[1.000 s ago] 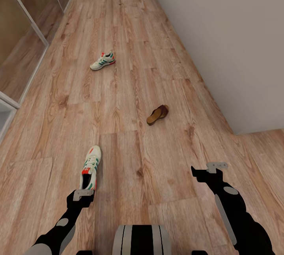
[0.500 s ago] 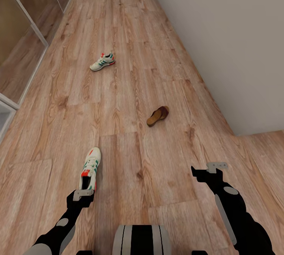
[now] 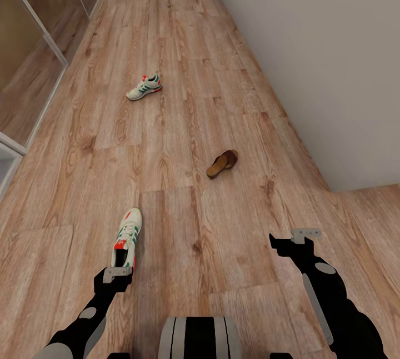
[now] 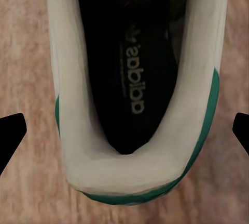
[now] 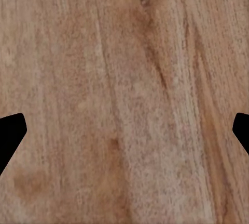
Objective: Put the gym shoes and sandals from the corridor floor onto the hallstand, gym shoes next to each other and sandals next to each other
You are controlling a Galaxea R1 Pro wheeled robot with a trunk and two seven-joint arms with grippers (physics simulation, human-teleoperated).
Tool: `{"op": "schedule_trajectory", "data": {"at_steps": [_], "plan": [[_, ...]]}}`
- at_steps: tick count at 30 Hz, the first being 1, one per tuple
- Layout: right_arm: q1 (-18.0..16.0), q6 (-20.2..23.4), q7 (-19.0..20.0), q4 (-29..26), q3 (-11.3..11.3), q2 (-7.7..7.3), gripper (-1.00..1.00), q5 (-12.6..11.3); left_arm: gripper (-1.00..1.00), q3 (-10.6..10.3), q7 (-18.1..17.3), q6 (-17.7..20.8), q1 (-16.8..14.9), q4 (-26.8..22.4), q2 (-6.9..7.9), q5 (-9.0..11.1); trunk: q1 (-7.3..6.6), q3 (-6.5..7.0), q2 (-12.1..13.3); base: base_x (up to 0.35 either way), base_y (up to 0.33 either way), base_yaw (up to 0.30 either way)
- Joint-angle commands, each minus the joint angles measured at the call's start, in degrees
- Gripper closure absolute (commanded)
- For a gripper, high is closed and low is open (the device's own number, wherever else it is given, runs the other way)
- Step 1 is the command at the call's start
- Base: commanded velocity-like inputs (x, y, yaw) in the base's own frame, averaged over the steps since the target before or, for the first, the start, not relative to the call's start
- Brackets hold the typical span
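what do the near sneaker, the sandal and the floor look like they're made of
Near gym shoe: seemingly matte white leather or synthetic, green trim, dark printed insole.
Sandal: brown, leather-like straps, tan footbed; too small to confirm.
Corridor floor: wood-look planks with grain and knots, low sheen, possibly laminate.

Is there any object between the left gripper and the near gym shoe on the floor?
Nothing visible. The left gripper hangs open directly over the heel of the near gym shoe, its fingers apart on either side of the heel opening, with bare corridor floor around.

The near gym shoe's [image 3: 127, 235] heel is hidden behind the left tool [image 3: 118, 273]. Its toe is cut off in the left wrist view
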Motion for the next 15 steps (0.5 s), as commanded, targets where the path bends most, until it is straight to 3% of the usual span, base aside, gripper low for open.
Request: {"op": "schedule_trajectory", "data": {"at_steps": [1, 13, 14, 15], "plan": [[0.0, 0.3, 0.0, -0.1, 0.0, -0.01, -1.0, 0.0, -1.0, 0.2, 0.0, -0.2, 0.0, 0.0, -0.02, -0.2, -0.01, -0.03, 0.0, 0.039, 0.0, 0.0], [0.0, 0.3, 0.0, -0.1, 0.0, -0.01, -1.0, 0.0, -1.0, 0.2, 0.0, -0.4, 0.0, 0.0, -0.02, -0.2, -0.01, -0.03, 0.0, 0.059, 0.0, 0.0], [0.0, 0.3, 0.0, -0.1, 0.0, -0.01, -1.0, 0.0, 1.0, 0.2, 0.0, -0.4, 0.1, 0.0, 0.02, -0.2, -0.01, -0.03, 0.0, 0.004, 0.0, 0.0], [0.0, 0.3, 0.0, -0.1, 0.0, -0.01, -1.0, 0.0, 1.0, 0.2, 0.0, -0.4, 0.1, 0.0, 0.01, -0.2, -0.01, -0.03, 0.0, 0.003, 0.0, 0.0]]}}
